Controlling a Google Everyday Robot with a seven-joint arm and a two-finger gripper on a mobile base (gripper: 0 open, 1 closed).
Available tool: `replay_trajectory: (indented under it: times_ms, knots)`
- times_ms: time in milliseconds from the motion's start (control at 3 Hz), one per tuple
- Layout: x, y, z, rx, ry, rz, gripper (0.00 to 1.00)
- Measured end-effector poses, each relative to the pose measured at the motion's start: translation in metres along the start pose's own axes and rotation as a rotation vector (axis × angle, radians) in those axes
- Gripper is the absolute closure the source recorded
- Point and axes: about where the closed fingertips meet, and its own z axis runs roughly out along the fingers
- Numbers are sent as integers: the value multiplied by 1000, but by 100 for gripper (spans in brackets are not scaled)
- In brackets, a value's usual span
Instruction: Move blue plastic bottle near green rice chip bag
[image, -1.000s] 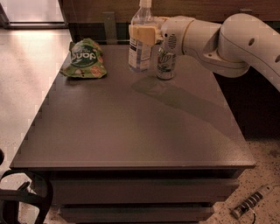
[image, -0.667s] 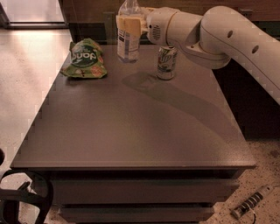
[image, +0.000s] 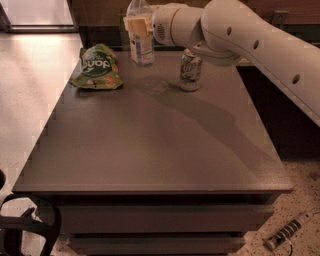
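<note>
The pincer (image: 139, 25), clamped on the blue plastic bottle (image: 142, 49), holds it raised off the surface (image: 150, 145) near the green rice chip bag (image: 96, 67), so seemingly only lowering and releasing it beside that bag remains.

The table (image: 150, 150) bore a green rice chip bag (image: 96, 67) far left and a can (image: 190, 70) farther right, with the gripper (image: 138, 24) between them, clasping the blue plastic bottle (image: 142, 49).

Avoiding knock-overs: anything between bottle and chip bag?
Nothing visible. At the table's far edge, the end effector grips the blue plastic bottle; only bare surface separates it from the green rice chip bag. The can stands opposite.
</note>
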Motion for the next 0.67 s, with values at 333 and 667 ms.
replay_trajectory:
  times_ms: [333,667]
  knots:
    - [21,-12,9,49,32,3,100]
    - [36,-20,21,69,4,23,100]
